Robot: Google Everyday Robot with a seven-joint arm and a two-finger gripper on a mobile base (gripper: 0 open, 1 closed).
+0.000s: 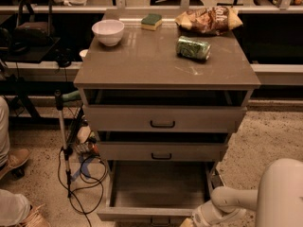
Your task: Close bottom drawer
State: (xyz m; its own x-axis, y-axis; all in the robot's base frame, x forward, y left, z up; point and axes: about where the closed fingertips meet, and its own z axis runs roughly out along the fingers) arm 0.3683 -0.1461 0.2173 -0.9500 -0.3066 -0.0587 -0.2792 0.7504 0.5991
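Note:
The bottom drawer of the grey-beige cabinet is pulled well out, with its empty inside showing and its front at the lower edge of the view. The two drawers above it, each with a small black bar handle, stand slightly out. My gripper is at the bottom edge, just right of the bottom drawer's front, on the end of the white arm that comes in from the lower right. Its fingers are cut off by the frame edge.
On the cabinet top are a white bowl, a green-yellow sponge, a chip bag and a green can lying on its side. Cables and a stand sit on the floor at the left. A person's shoe is at far left.

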